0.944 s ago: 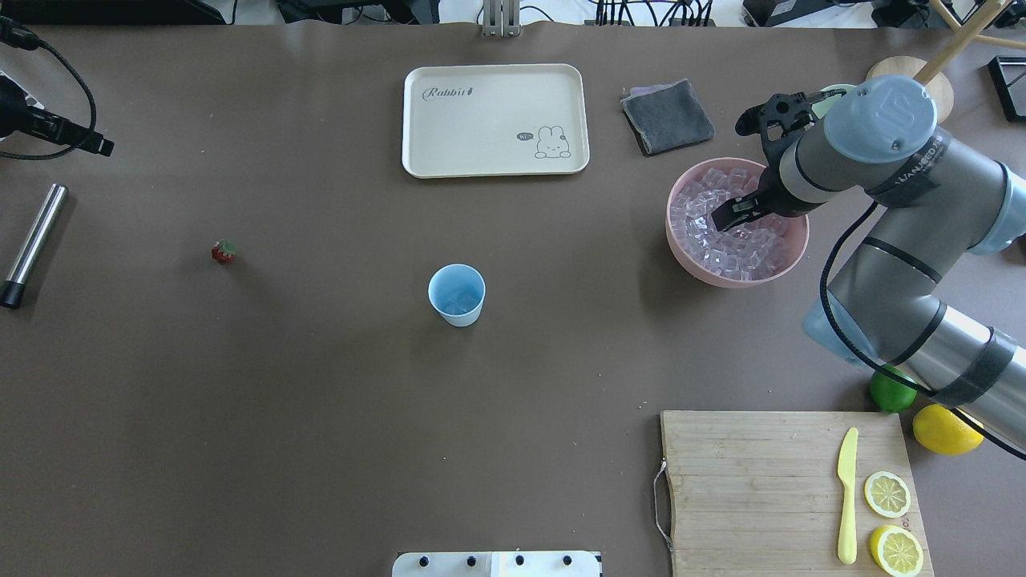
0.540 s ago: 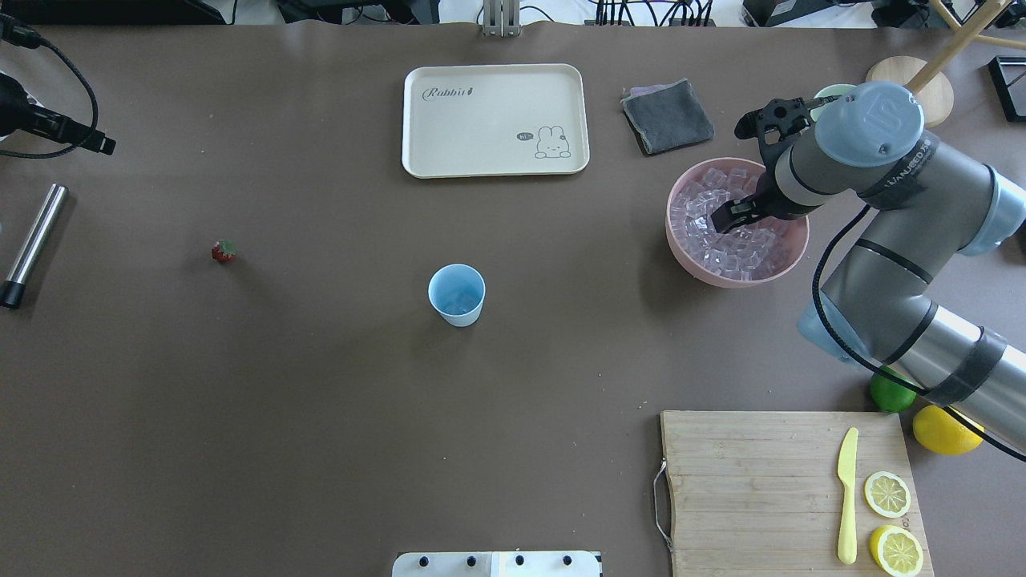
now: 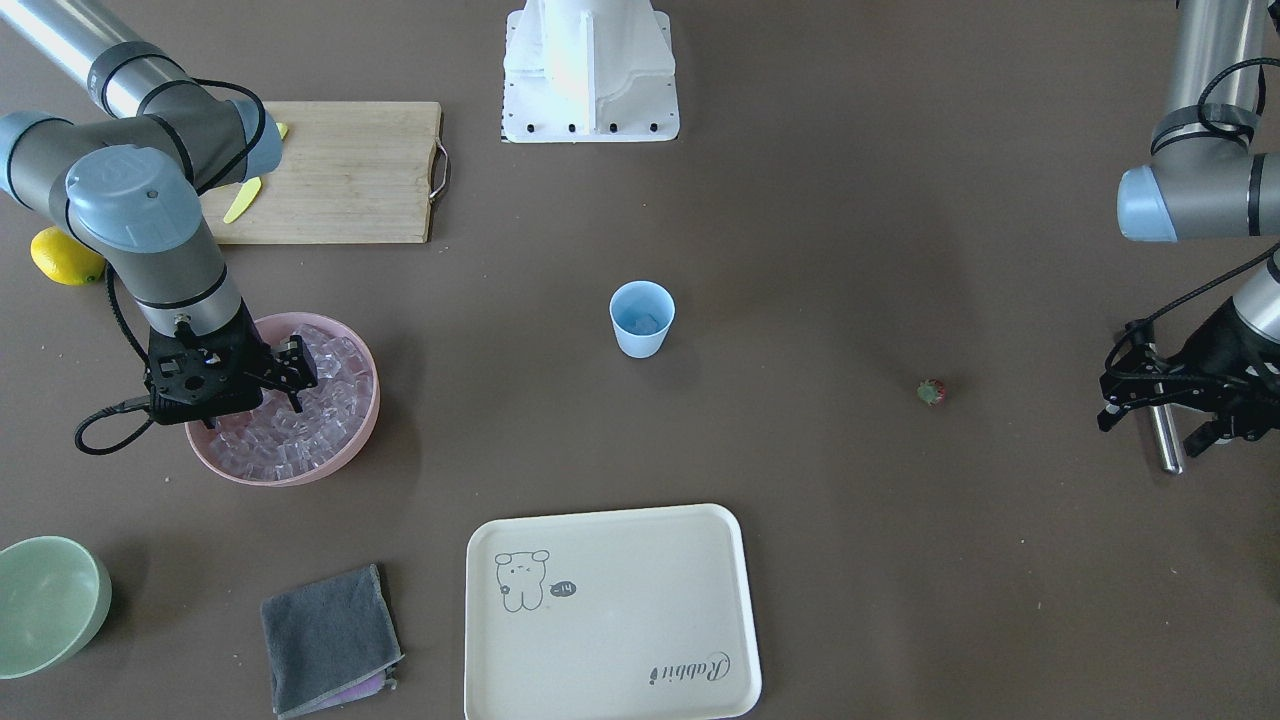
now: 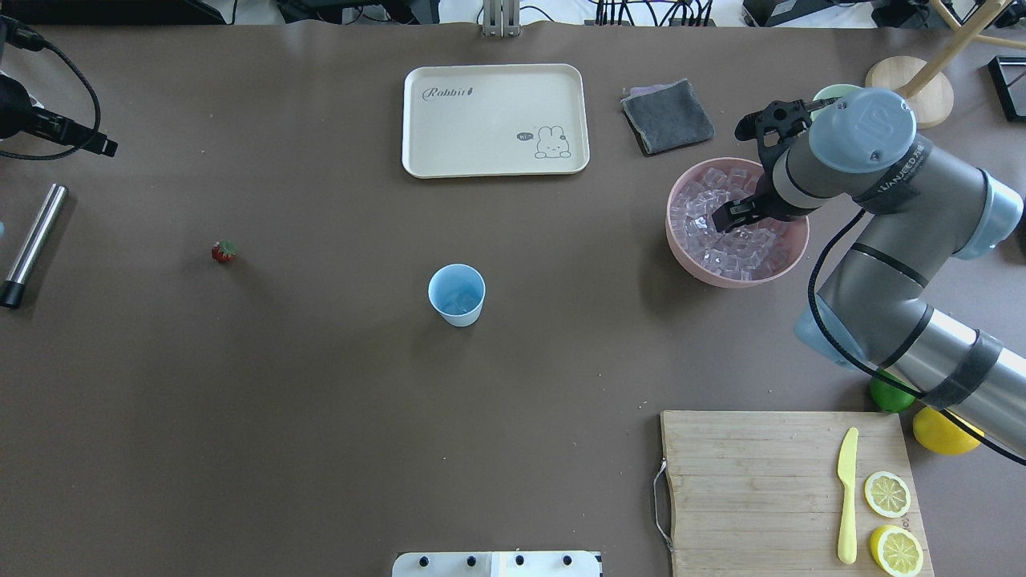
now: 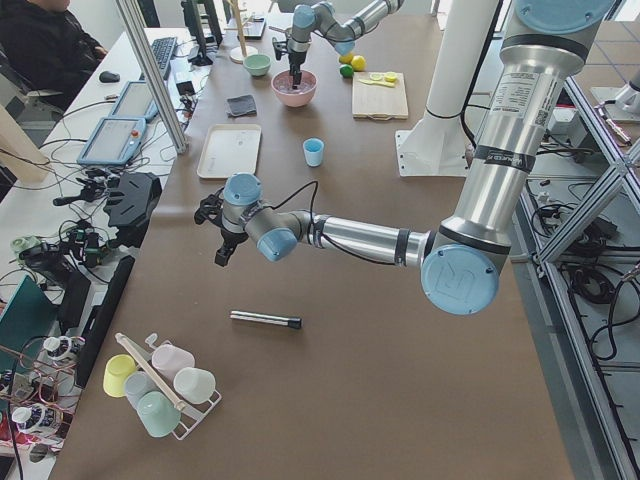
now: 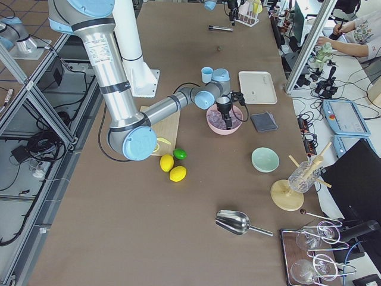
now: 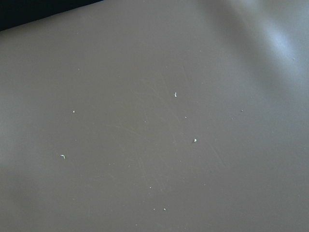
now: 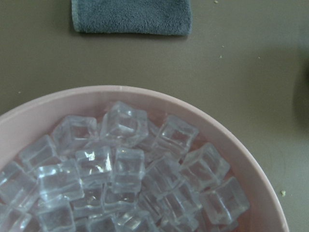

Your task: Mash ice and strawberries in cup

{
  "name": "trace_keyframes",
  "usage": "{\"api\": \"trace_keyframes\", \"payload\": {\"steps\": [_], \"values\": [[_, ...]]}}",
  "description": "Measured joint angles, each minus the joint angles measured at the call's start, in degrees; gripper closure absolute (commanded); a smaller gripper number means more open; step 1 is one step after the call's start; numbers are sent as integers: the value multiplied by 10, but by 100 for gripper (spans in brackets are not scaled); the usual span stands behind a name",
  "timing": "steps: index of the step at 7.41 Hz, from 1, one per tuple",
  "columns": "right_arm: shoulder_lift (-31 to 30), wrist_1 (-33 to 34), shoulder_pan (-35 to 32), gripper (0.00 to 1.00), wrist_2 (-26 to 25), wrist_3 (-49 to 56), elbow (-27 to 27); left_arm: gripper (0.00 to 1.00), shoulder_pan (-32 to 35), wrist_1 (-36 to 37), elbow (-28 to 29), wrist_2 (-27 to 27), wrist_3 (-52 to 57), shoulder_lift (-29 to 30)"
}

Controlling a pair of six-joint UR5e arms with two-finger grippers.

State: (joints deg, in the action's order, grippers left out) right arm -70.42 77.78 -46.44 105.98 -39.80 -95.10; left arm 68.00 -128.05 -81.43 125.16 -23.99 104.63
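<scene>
The right gripper (image 4: 728, 216) is dipped into the round pink plastic bowl (image 4: 681, 250), its black fingers down among the clear, glassy ice cubes (image 4: 705, 240). They are apart, not pinched on a cube. The small light-blue plastic cup (image 4: 457, 295) stands upright mid-table, well apart from the bowl. The tiny red strawberry (image 4: 224, 252) lies alone on the brown table (image 4: 321, 401), over on the left arm's side. There the left gripper (image 3: 1152, 432) hangs with fingers spread, near a slim steel rod (image 4: 32, 244).
</scene>
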Motion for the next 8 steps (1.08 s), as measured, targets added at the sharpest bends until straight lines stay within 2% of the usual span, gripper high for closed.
{"api": "trace_keyframes", "payload": {"steps": [1, 3, 6, 8], "values": [[3, 1, 3, 18, -10, 0, 4, 3, 0, 0, 0, 0, 0, -1], [8, 1, 6, 53, -21, -2, 10, 3, -1, 0, 0, 0, 0, -2], [10, 1, 6, 61, -23, -23, 7, 3, -1, 0, 2, 0, 0, -1], [10, 1, 6, 63, -23, -26, 5, 3, -1, -1, 4, -3, 0, -1]]}}
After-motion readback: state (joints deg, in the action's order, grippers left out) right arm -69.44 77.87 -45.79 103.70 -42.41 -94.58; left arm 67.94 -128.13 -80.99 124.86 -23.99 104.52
